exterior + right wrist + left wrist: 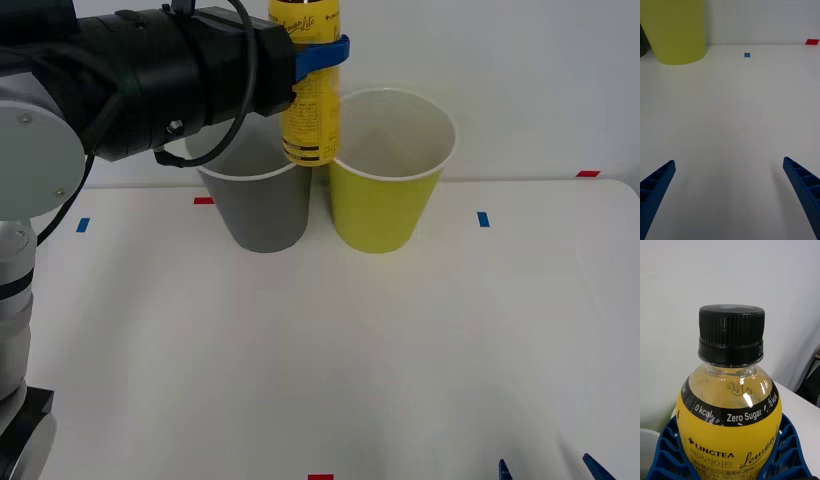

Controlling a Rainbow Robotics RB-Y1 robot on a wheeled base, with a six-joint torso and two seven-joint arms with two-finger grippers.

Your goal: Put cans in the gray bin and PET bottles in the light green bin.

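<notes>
Bottle [311, 100] was held upright by the left gripper [322, 55], fingers closed round its body, above the gap between gray bin [262, 215] and green bin [385, 215]. Released there, it could be dropped into gray. The right gripper [730, 195] was parked wide open, empty.

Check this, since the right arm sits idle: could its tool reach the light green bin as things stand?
Probably yes. The right tool waits open at the near table edge, with bare table between it and the light green bin. The left tool holds the bottle above, nearby.
</notes>
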